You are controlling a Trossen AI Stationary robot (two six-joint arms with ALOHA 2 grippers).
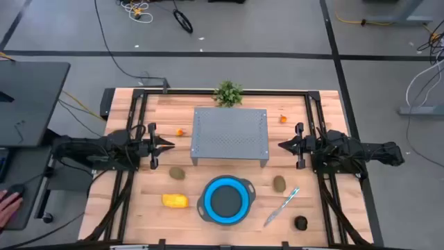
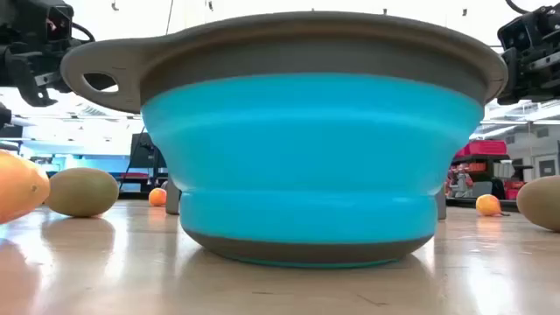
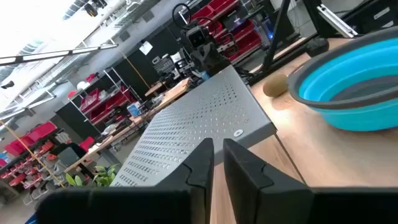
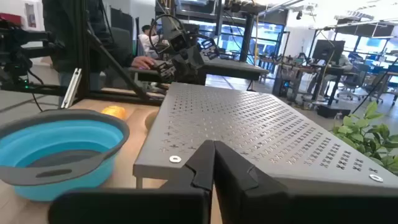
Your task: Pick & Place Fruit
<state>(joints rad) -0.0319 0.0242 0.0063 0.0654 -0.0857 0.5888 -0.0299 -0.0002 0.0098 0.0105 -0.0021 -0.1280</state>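
The fruit lies loose on the wooden table. There is a tiny orange one (image 1: 180, 132) and another (image 1: 283, 119), an olive-brown oval (image 1: 177, 173) and a second (image 1: 279, 183). A near-black round one (image 1: 300, 223) and a yellow-orange oblong (image 1: 175, 201) lie nearer the front. A blue bowl with a grey rim (image 1: 226, 200) stands on its base at the near middle. My left gripper (image 1: 172, 145) hovers left of a grey perforated stand (image 1: 229, 135), slightly open and holding nothing. My right gripper (image 1: 279, 146) faces it from the stand's right side, shut and also holding nothing.
A silver knife with a light-blue handle (image 1: 281, 207) lies right of the bowl. A green plant sprig (image 1: 228, 93) sits at the far edge behind the stand. Black frame rails (image 1: 139, 111) run along the table's left, right and far sides. A person's hand (image 1: 8, 206) shows beyond the table's left.
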